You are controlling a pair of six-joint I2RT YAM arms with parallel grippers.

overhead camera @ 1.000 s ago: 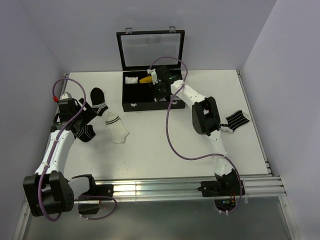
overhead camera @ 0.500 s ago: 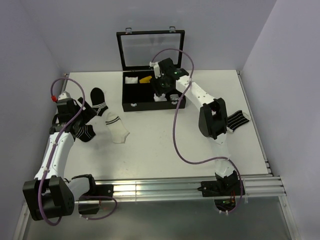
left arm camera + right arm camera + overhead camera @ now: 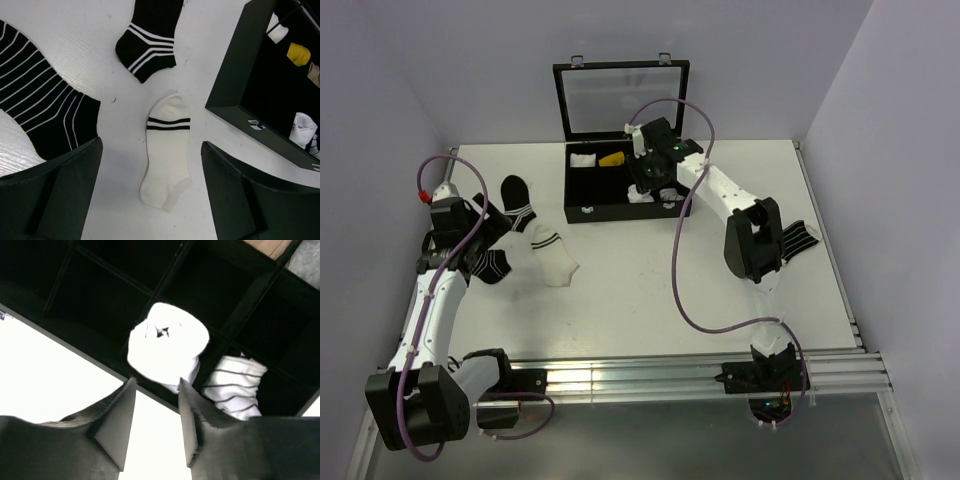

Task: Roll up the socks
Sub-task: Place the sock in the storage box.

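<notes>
A white sock with two black cuff bands [image 3: 552,255] [image 3: 167,150] lies flat on the table. My left gripper [image 3: 480,238] [image 3: 150,192] hovers to the left of it, open and holding nothing. A black sock with thin white lines [image 3: 796,240] lies flat at the right, partly behind the right arm. My right gripper [image 3: 655,185] [image 3: 156,382] is over the front right of the black box [image 3: 578,200], open, with nothing between its fingers. Just past its tips a plain white roll [image 3: 167,345] rests in a compartment. A lined white roll [image 3: 235,385] sits beside it.
Two black socks with white stripes [image 3: 150,45] [image 3: 35,105] lie near the left gripper. The box [image 3: 235,65] stands at the back with its glass lid [image 3: 622,95] upright. It also holds a white bundle [image 3: 582,160] and a yellow one [image 3: 612,158].
The right arm's elbow has swung to the right, covering more of the lined sock, and its gripper has shifted slightly right over the box. The left arm has barely moved.
</notes>
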